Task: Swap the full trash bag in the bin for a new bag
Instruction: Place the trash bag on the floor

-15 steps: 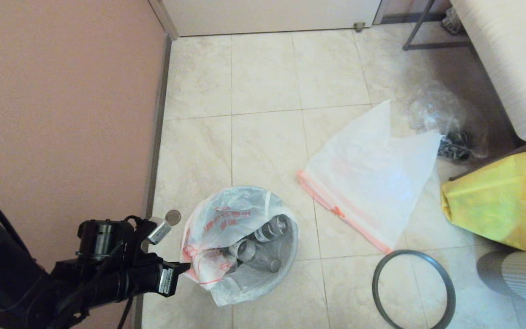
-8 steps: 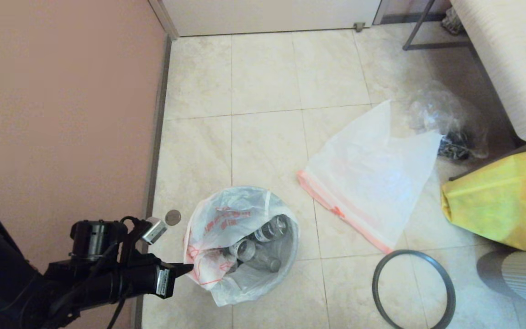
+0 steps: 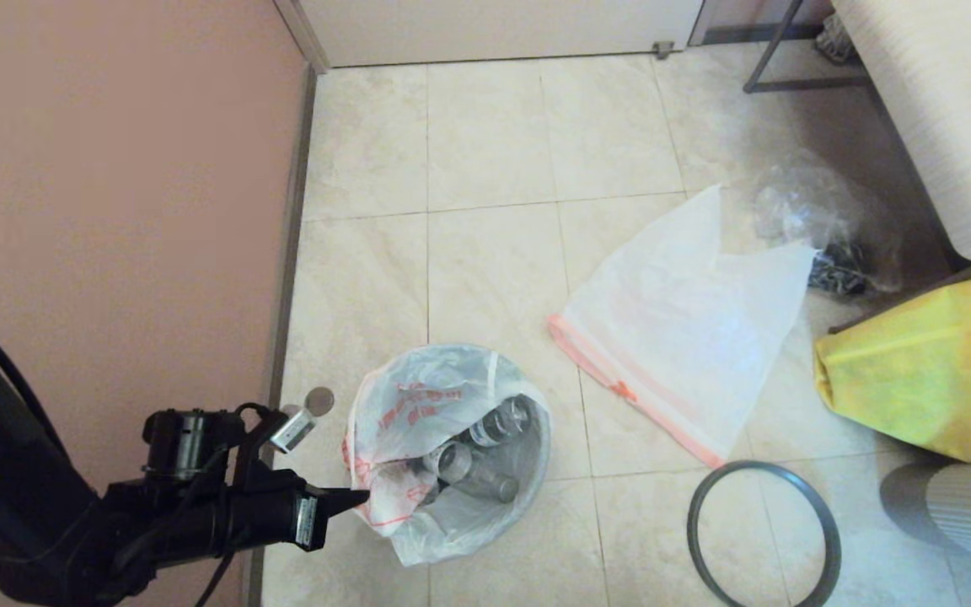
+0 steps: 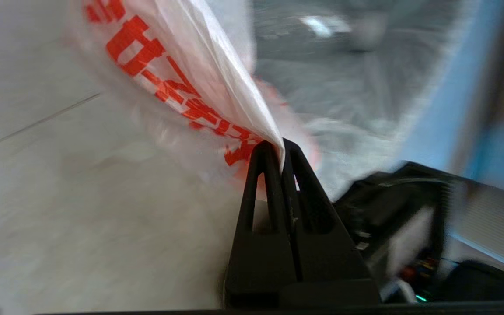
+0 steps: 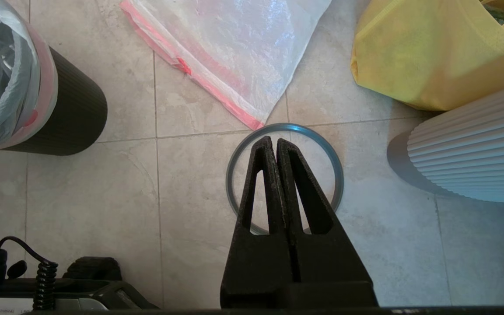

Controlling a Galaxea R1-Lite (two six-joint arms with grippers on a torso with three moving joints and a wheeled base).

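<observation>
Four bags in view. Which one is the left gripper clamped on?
The full trash bag with red print, still in the bin: left gripper pinches its edge. New bag, yellow bag, clear bag lie untouched.

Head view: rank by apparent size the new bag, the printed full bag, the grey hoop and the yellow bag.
1. New bag, spread flat.
2-3. Full bag and yellow bag look alike; the yellow one is cut off at the frame edge, so unranked.
4. Hoop, partly cut off.

In the head view the bin's wall is hidden beneath the full trash bag [image 3: 418,413], the grey hoop [image 3: 764,535] is cut off by the lower edge, and the left wrist view is blurred beyond the pinched fold.
</observation>
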